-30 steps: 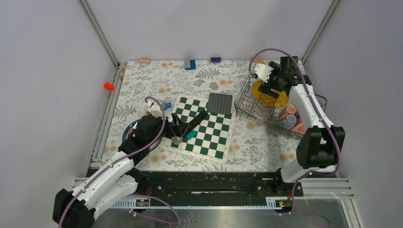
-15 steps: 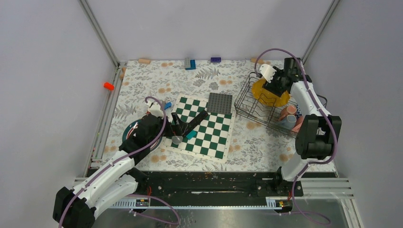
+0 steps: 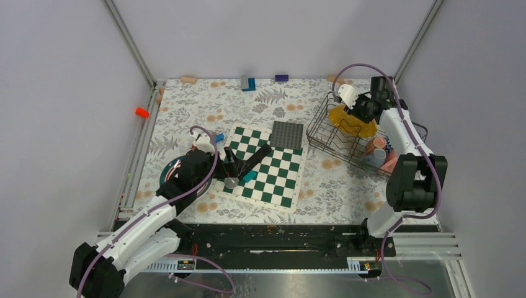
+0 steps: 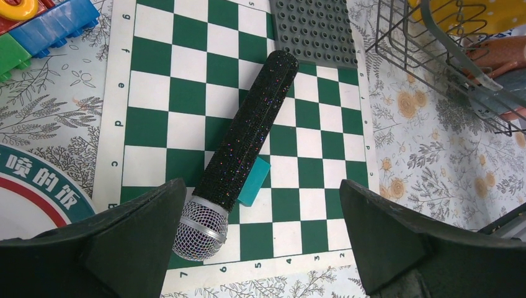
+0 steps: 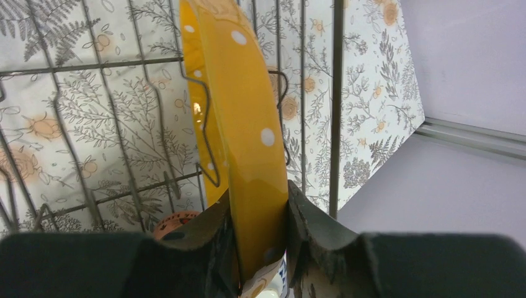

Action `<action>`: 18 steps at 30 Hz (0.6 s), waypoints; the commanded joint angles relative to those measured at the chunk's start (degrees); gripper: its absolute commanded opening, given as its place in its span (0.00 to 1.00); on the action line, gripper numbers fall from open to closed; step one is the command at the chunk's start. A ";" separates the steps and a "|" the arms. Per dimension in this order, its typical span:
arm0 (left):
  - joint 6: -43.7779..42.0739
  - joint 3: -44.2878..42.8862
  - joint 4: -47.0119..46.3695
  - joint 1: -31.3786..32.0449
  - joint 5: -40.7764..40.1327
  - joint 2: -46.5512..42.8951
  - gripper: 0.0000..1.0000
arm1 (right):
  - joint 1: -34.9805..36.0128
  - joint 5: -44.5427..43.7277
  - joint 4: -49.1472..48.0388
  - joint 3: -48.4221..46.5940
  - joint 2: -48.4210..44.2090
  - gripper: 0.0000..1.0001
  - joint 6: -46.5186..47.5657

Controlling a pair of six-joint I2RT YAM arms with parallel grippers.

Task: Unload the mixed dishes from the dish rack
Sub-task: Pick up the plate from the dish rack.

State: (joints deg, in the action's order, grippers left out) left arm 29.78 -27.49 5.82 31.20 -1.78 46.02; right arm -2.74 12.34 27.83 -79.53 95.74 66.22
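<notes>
— What's your right gripper (image 5: 257,214) holding?
— It pinches the rim of the glossy, white-dotted yellow plate (image 5: 245,124), which stands on edge in the wire rack (image 5: 337,93).
— And your left gripper (image 4: 260,192)?
— Spread wide over the glittery black stick (image 4: 248,136) on the chessboard (image 4: 186,99).

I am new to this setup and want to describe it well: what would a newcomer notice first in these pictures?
First, the yellow plate with white dots, on edge in the black wire dish rack at the far right, pinched at its rim by the right gripper. Next, the green-and-white chessboard in the middle, with a glittery black microphone lying diagonally on it below the open left gripper.
</notes>
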 commanded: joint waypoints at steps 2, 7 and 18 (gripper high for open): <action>-0.89 -1.26 -3.80 -0.09 -0.35 0.54 0.99 | -0.07 -2.30 -6.25 2.60 -4.11 0.15 2.84; -0.66 -1.12 -3.52 -0.11 -0.25 0.48 0.99 | -0.07 -1.81 -7.11 3.81 -6.98 0.05 3.37; -0.10 -0.55 -3.42 -0.10 0.25 -0.86 0.99 | -0.07 -2.21 -10.86 3.27 -11.45 0.00 3.67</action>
State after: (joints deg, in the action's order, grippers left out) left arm 29.82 -27.49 5.82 31.18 -1.74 46.19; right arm -2.63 10.96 24.62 -74.22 90.24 68.29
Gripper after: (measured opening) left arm 0.985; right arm 0.323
